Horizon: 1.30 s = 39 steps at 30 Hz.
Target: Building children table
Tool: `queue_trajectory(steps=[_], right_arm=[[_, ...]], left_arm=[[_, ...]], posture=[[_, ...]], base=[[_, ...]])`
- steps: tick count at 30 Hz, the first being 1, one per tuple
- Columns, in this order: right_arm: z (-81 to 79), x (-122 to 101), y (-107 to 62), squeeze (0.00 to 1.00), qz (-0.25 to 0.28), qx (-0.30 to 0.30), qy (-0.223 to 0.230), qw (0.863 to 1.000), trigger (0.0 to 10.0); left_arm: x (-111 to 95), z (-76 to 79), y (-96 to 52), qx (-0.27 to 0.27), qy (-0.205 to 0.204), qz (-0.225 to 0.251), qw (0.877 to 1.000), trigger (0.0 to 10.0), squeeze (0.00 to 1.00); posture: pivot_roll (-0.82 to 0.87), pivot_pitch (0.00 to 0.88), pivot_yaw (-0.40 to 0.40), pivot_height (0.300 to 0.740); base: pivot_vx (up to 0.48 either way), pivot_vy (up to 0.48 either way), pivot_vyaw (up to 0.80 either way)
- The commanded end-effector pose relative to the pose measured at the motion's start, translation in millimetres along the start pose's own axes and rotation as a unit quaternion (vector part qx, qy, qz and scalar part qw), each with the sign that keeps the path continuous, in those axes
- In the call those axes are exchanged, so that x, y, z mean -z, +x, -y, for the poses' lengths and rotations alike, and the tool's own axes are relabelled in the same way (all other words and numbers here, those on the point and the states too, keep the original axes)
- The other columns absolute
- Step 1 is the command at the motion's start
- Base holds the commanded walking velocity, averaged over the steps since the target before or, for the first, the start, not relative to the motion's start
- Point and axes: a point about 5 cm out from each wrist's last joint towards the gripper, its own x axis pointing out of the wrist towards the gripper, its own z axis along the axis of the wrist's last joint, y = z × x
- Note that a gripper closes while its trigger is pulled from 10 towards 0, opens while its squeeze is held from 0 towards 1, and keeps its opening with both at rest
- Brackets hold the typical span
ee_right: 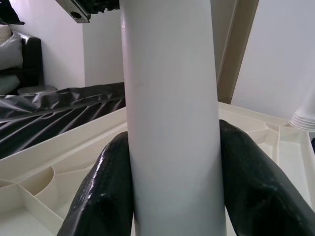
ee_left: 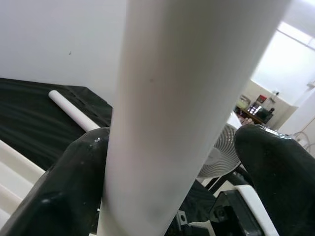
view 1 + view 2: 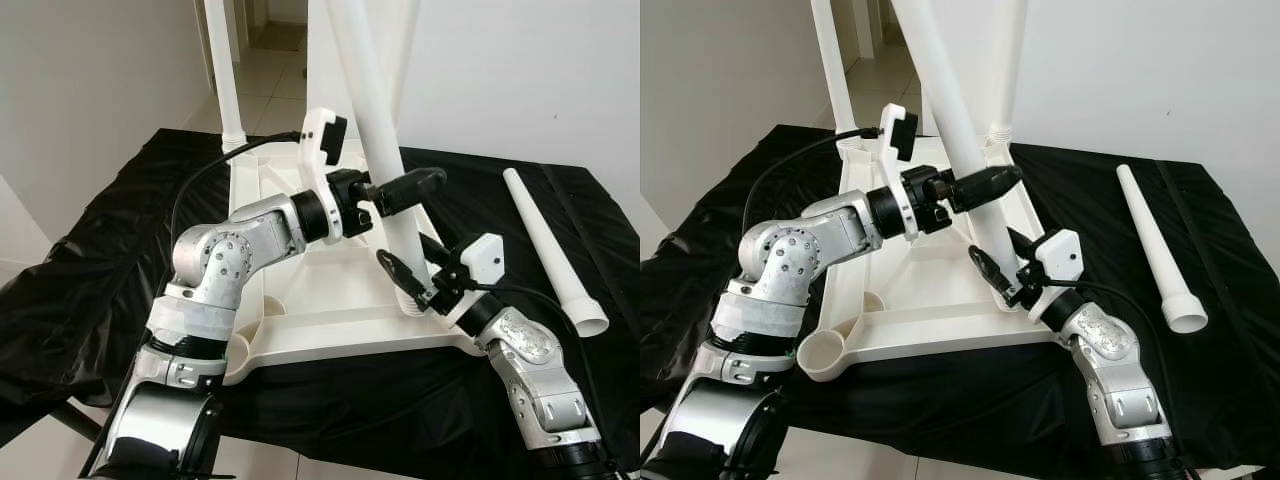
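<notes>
A white table leg (image 3: 385, 150) stands tilted at the near right corner of an upside-down white plastic tabletop (image 3: 330, 300), its lower end at the corner socket and its upper end leaning away to the left, out past the top of the head views. The right gripper (image 3: 410, 272) clasps this leg low down, close to the socket; in the right wrist view its two black fingers (image 1: 106, 191) press against either side of the tube. The left gripper (image 3: 405, 190) takes the same leg higher up, reaching across from the left; in the left wrist view one finger (image 2: 64, 187) lies against the tube while the other sits slightly off it, so I cannot tell how tight that grasp is.

The tabletop lies underside up on a black cloth (image 3: 90, 290) spread over the work surface, ribs and a round corner socket (image 3: 825, 355) showing toward the near left corner. Two more legs stand upright in the far corners: one far left (image 3: 225, 80), one far right (image 3: 1005, 70). A fourth, loose leg (image 3: 550, 250) lies flat on the cloth toward the right edge, well apart from the tabletop, its flared end nearest the robot.

Beyond the far edge are white walls and a tiled floor (image 3: 265, 85) leading through a doorway.
</notes>
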Motion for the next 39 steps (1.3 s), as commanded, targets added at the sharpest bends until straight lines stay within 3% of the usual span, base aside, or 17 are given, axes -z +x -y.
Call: queue_trajectory(steps=[1,2,3,14,19,20,33,34,39], right_arm=[[-0.7,6,-0.2,0.00,-0.017,-0.004,0.000,1.000,10.0],[-0.7,6,-0.2,0.00,-0.017,-0.004,0.000,1.000,10.0],[-0.6,6,-0.5,0.00,-0.018,-0.004,-0.001,1.000,10.0],[2.3,5,-1.2,0.00,-0.017,-0.002,-0.004,1.000,10.0],[3.7,8,-0.9,0.00,-0.024,0.003,0.018,1.000,10.0],[4.3,8,0.3,1.00,-0.023,0.005,0.026,0.999,10.0],[6.3,4,17.3,1.00,-0.014,0.044,0.033,0.998,10.0],[5.5,3,25.2,1.00,-0.020,0.051,0.023,0.998,10.0],[5.2,2,33.7,1.00,-0.028,0.061,0.016,0.998,10.0]], left_arm=[[-5,8.9,4.2,0.031,-0.006,0.006,0.999,1.8,0.00],[-5,8.9,4.2,0.031,-0.006,0.006,0.999,1.8,0.00],[-5,10.3,4.1,0.039,-0.010,0.007,0.999,0.2,0.00],[-7,13.5,6.2,0.048,-0.025,0.023,0.998,0.0,0.00],[-8,13.5,7.7,0.037,-0.021,0.030,0.999,0.0,0.00],[-8,12.4,8.4,0.027,-0.019,0.028,0.999,10.0,0.00],[-28,10.0,20.3,-0.046,0.022,0.057,0.997,10.0,0.00],[-31,10.1,23.7,-0.061,0.043,0.065,0.995,10.0,0.00],[-34,11.2,27.7,-0.079,0.067,0.072,0.992,10.0,0.00]], posture=[[-0.05,0.014,0.027,0.740],[-0.05,0.014,0.027,0.740],[-0.05,0.014,0.028,0.740],[-0.07,0.003,0.026,0.740],[-0.06,0.000,0.022,0.740],[-0.06,0.000,0.024,0.740],[-0.06,0.019,0.029,0.740],[-0.06,0.018,0.029,0.740],[-0.06,0.019,0.028,0.740]], base=[[0.000,0.000,0.00],[0.000,0.000,0.00],[0.000,0.000,0.00],[0.000,0.000,0.00],[0.000,0.000,0.00],[0.000,0.000,0.00],[0.000,0.000,0.00],[0.000,0.000,0.00],[0.000,0.000,0.00]])
